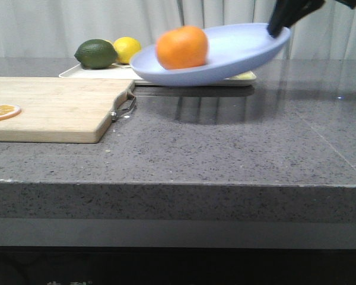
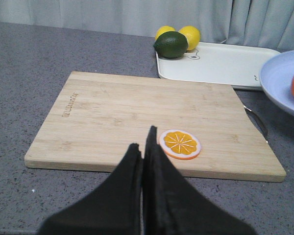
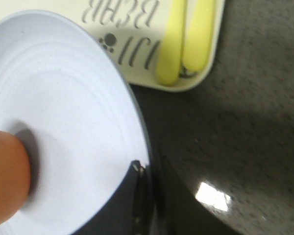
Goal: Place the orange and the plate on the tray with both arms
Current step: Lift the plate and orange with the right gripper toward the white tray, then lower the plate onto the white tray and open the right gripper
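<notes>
We find the right gripper [image 1: 280,25] clamped on the plate [image 1: 237,50] rim, holding it tilted above the counter's far edge, the orange [image 1: 182,47] inside. Left gripper [image 2: 144,147] is closed, empty. Next: level and lower onto the tray [image 2: 220,63].

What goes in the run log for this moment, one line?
right hand: shut on plate rim | plate: airborne, tilted | orange: on plate | tray: behind | left hand: shut, empty
</notes>
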You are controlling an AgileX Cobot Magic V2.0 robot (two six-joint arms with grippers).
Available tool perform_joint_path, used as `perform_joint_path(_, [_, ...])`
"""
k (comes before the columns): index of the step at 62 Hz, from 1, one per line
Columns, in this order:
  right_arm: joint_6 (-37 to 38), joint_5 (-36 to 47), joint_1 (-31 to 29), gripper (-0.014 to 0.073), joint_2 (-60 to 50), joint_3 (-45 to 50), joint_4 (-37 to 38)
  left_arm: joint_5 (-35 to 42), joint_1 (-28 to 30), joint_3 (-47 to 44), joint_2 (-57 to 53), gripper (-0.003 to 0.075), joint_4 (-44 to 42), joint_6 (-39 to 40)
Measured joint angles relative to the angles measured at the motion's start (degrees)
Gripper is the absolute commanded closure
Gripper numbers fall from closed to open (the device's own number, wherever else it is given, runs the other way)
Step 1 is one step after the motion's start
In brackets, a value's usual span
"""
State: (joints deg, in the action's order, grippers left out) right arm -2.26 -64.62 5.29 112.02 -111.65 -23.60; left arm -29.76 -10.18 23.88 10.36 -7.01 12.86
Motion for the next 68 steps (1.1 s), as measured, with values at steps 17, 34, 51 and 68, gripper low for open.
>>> perform_joint_path(17, [5.1, -1.2, 0.0, 0.0656, 15.6, -19.8, -6.8, 0.1, 0.0, 0.0, 0.0, 0.0738, 0.0, 0.0])
perform_joint_path(34, [12.7, 0.7, 0.0, 0.0656, 29.3, -37.2, -6.9, 0.1, 0.0, 0.0, 0.0, 0.0738, 0.0, 0.0])
perform_joint_path(51, [16.0, 9.7, 0.1, 0.0656, 33.3, -41.4, -7.1, 0.1, 0.0, 0.0, 0.0, 0.0738, 0.0, 0.0])
perform_joint_path(68, [16.2, 13.5, 0.1, 0.0656, 33.7, -41.5, -7.2, 0.1, 0.0, 0.0, 0.0, 0.0738, 0.0, 0.0])
